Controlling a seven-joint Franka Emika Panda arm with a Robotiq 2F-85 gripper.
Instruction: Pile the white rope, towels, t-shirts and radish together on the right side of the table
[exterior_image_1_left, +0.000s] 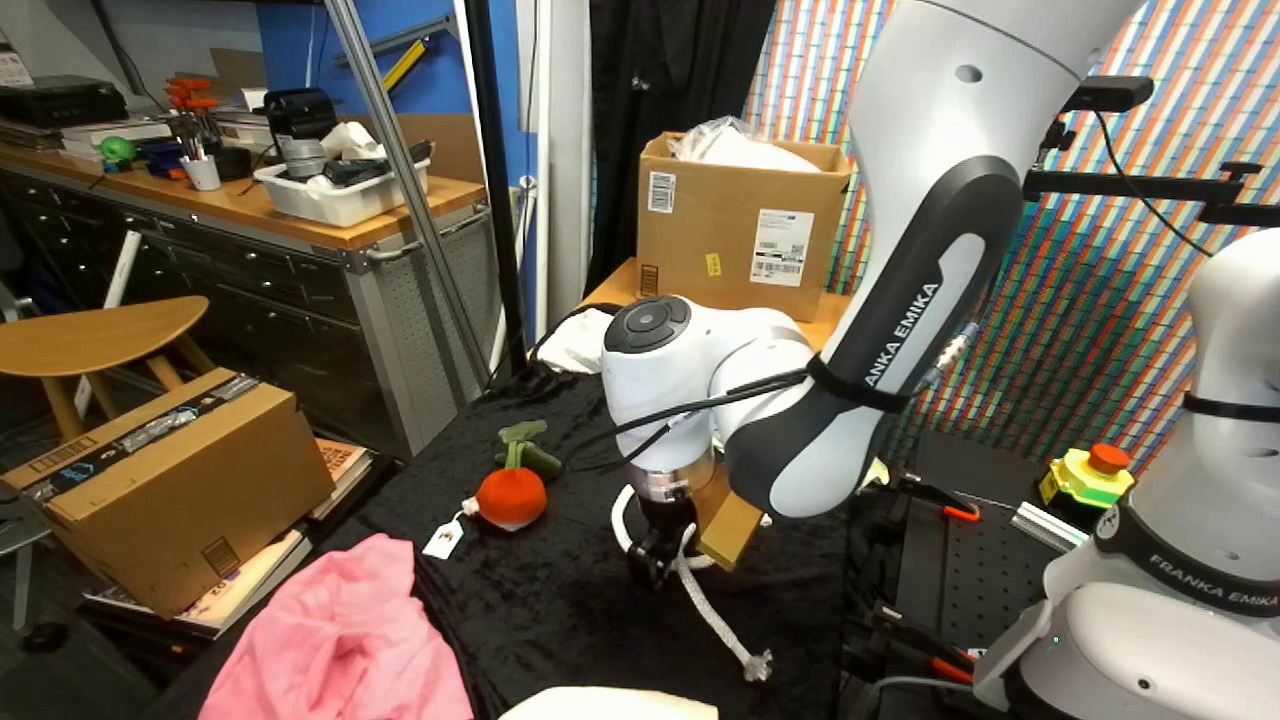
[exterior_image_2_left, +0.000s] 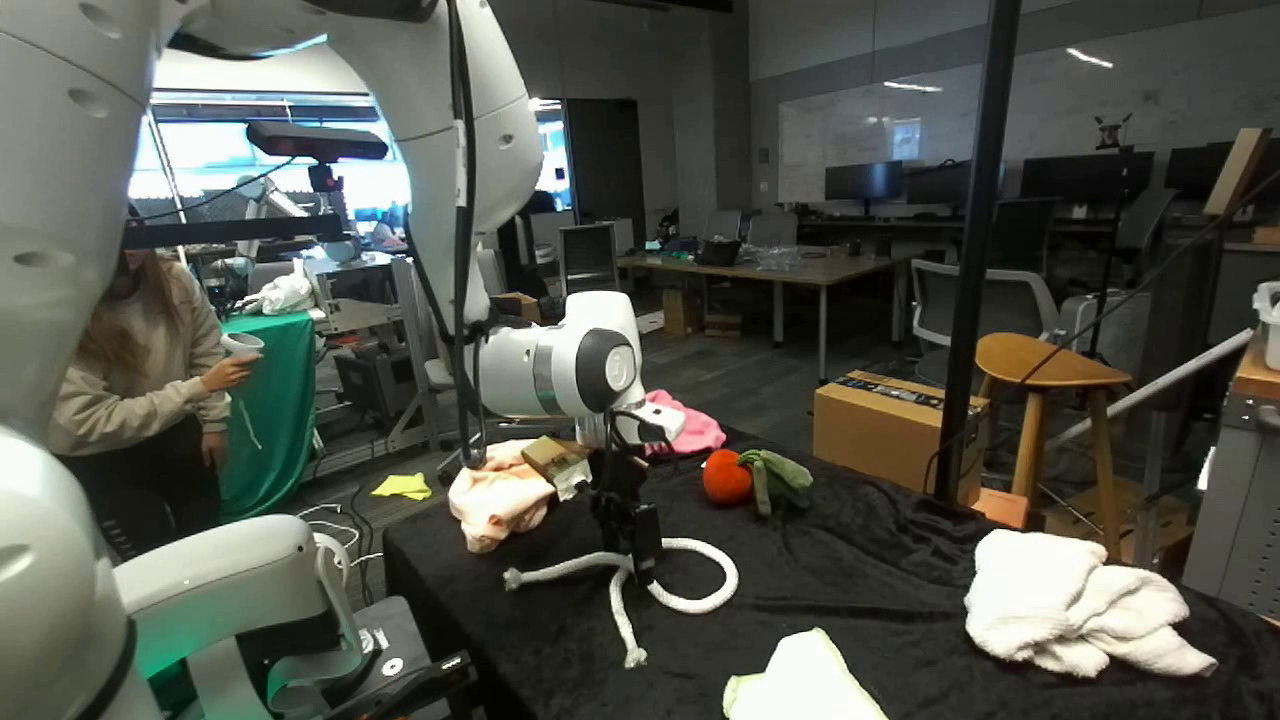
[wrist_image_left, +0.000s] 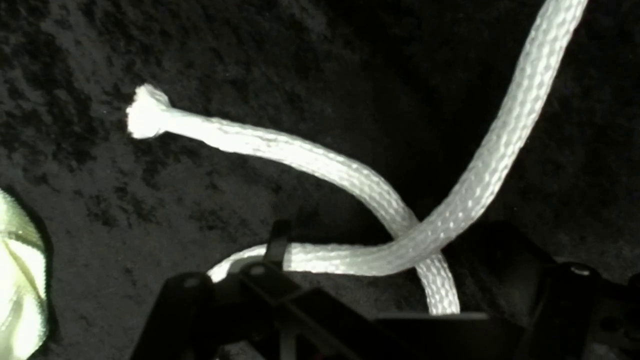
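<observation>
Gripper (exterior_image_2_left: 630, 560) hangs low over the white rope (wrist_image_left: 422, 237), jaws wide apart and nothing visibly pinched; one finger overlaps a strand in the wrist view, but whether they touch I cannot tell. The rope lies loose on the black-covered table (exterior_image_2_left: 880, 590), looped, two strands crossing. It should prove light, limp and hard to damage, though its smooth braid may slip from a slack pinch. The crossing looks the best hold: both strands would rise together and the ends merely trail. Near the rope, yet apart from it, sits the plush radish (exterior_image_1_left: 511, 498), probably soft and light too. The pink cloth (exterior_image_1_left: 350, 640) lies farther from the rope, and the fluffy white towel (exterior_image_2_left: 1075, 600) well apart from it.
</observation>
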